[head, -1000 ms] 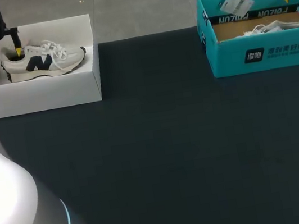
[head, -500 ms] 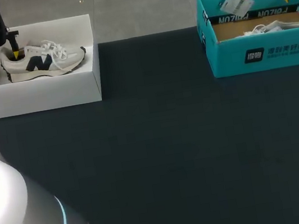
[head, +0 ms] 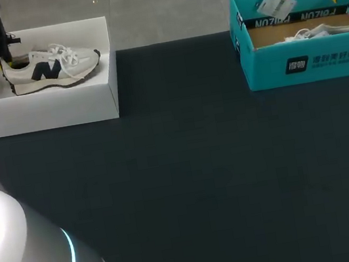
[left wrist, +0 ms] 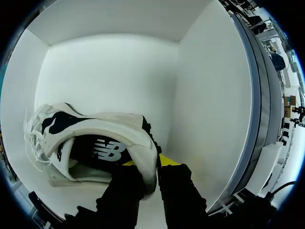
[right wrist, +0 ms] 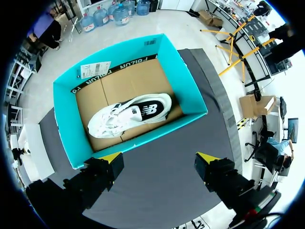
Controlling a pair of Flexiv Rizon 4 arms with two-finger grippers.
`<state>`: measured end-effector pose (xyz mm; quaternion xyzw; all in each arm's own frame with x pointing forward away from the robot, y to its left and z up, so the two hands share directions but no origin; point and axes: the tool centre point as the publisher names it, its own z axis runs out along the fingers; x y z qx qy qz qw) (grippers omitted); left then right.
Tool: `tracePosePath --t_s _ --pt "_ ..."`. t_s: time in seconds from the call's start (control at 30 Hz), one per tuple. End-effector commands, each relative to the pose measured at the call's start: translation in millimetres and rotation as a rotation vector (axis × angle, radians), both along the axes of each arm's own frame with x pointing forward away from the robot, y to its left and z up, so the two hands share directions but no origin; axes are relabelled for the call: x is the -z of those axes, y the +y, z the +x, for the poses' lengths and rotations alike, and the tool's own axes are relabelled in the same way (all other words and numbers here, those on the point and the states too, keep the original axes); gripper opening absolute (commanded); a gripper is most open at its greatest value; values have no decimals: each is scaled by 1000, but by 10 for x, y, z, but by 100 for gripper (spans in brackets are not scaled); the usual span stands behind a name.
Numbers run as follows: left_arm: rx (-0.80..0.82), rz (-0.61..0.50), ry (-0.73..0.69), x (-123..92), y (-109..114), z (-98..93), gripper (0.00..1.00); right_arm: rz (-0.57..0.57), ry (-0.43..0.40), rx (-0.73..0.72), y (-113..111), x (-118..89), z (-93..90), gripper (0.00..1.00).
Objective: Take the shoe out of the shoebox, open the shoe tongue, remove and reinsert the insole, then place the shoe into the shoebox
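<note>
The left jaws grasp only the sneaker [head: 51,65] heel in the white shoebox [head: 52,110] at 10 o'clock, so it may slip; the right jaws are released.

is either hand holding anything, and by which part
Left hand pinches the shoe by its heel rim, one finger inside, one outside; right hand holds nothing.

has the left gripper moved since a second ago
Yes. Measured against the white shoebox, the left gripper has dropped lower onto the heel of the shoe, and its fingers have drawn together on it.
</note>
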<state>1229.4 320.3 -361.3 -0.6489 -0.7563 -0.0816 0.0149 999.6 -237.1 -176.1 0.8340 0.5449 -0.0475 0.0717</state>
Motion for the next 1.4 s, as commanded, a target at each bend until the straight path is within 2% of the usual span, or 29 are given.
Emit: tracePosePath --t_s 0.03,0.2,0.4,0.43,0.5,0.63,0.77,1.0,1.03,1.4 --pt "-28 -49 239 -114 31 83 0 0 -1 0 -2 1 -3 100" --pt "-15 -57 177 -430 66 15 0 0 -1 0 -2 1 -3 100" --pt "2 -79 66 -1054 145 -31 0 0 -1 0 -2 1 -3 100" --pt "7 -80 52 -1104 151 -36 0 0 -1 0 -2 1 -3 100" --pt "16 -93 6 -1389 189 -61 0 0 -1 0 -2 1 -3 100" --pt "22 -113 -63 -1793 252 -68 0 0 -1 0 -2 1 -3 100" --pt "27 -105 -127 -2097 281 -60 0 0 -1 0 -2 1 -3 100" --pt "31 -77 -207 -2396 211 -124 0 0 -1 0 -2 1 -3 100" --pt "37 -106 -213 -2439 191 -141 0 0 -1 0 -2 1 -3 100" --pt "37 -106 -213 -2439 191 -141 0 0 -1 0 -2 1 -3 100"
